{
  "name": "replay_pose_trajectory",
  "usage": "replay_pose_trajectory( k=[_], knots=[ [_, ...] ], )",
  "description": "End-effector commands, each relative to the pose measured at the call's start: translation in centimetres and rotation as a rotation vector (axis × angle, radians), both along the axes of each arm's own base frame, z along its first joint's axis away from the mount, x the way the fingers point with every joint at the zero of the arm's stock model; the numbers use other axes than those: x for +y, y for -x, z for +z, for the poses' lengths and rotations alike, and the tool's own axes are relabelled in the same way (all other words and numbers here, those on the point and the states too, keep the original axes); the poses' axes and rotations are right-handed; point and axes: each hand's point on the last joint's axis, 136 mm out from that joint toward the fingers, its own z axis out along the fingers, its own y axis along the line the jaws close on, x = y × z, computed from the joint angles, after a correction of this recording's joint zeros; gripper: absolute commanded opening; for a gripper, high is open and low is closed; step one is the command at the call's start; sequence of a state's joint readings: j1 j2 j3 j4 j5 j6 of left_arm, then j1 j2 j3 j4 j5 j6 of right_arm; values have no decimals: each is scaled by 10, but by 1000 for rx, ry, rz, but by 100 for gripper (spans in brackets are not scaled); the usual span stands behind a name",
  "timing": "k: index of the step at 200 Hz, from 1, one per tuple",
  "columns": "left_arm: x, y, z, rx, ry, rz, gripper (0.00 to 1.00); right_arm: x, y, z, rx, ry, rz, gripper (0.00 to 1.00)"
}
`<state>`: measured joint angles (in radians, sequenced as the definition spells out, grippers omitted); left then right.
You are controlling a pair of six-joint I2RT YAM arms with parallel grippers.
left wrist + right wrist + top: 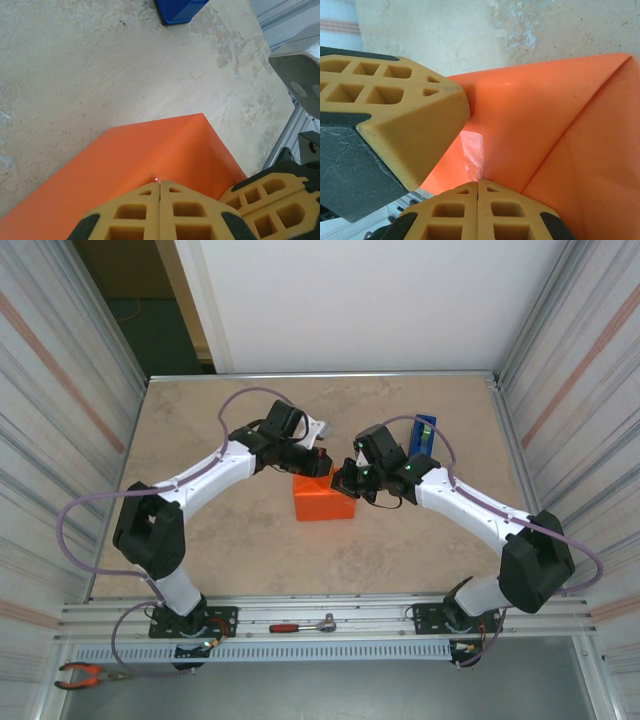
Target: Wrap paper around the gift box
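Touching the paper (pixel 322 505) wrapped in a block, the left jaws and right jaws are closed, side by side at its one o'clock corner.

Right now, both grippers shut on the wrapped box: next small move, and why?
Probably slide the shut left gripper over the clear tape, pressing it flat, while the shut right gripper pins the paper. The tape sits just ahead of the right tips over a fold and looks creased, not smoothed.
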<state>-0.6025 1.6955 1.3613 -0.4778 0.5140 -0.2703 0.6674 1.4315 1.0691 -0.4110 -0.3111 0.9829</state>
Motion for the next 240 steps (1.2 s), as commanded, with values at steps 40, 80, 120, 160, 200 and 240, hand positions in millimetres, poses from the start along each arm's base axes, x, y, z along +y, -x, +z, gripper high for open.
replay_pose_trajectory(
  k=[40, 80, 120, 160, 200, 240],
  knots=[
    [-11, -15, 27, -67, 5, -38, 0, -52, 32, -66, 189, 260, -68, 0],
    [-14, -16, 11, -35, -17, -37, 0, -52, 32, -66, 188, 258, -68, 0],
    [-12, -14, -11, -4, -56, -36, 0, -52, 32, -66, 186, 255, -70, 0],
    [-9, -14, -16, 0, -82, -38, 0, -52, 33, -66, 185, 257, -71, 0],
    [-9, -17, 14, -57, -61, -52, 0, -53, 32, -67, 186, 258, -74, 0],
    [-5, -14, 49, -98, -3, -48, 0, -52, 31, -67, 187, 256, -74, 0]
  ],
)
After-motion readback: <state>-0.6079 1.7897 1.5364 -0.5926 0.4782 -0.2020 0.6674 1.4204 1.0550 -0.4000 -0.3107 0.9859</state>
